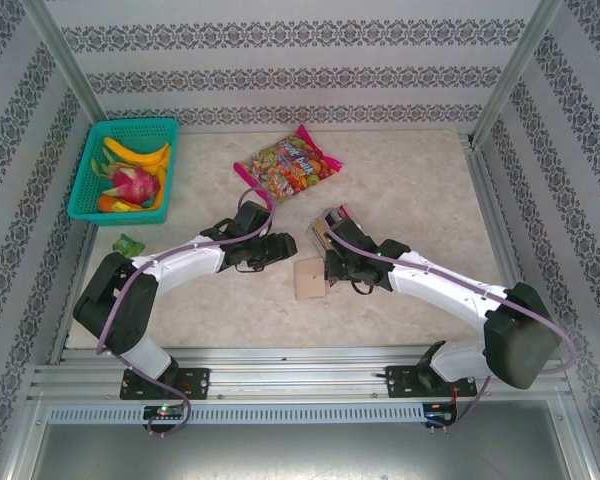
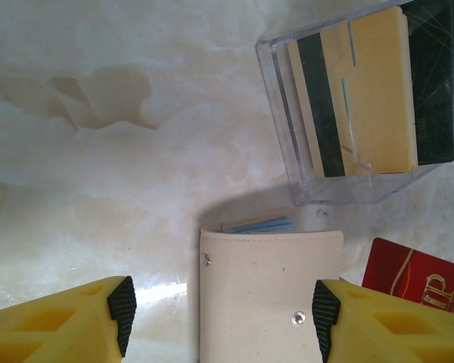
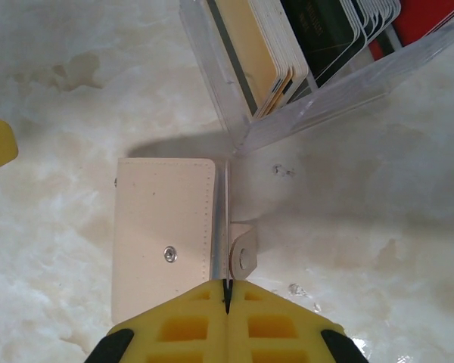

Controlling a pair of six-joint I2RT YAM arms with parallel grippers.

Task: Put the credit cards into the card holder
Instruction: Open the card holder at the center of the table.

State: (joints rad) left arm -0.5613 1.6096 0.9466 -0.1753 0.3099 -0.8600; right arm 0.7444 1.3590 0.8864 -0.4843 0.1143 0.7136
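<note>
- Tan card holder (image 1: 310, 279) lies flat and folded mid-tabletop (image 1: 420, 190), between the two grippers; blue card edges show at its mouth.
- Left gripper (image 2: 223, 318): jaws open, above the table, beyond and to the left of the card holder.
- Right gripper (image 3: 227, 291): jaws pressed together on a red credit card (image 3: 221, 219), seen edge-on along the holder's right side by its snap flap (image 3: 244, 255).
- Clear card rack (image 2: 276, 106) sits just beyond the holder, holding tan and dark credit cards (image 2: 378, 98).
</note>
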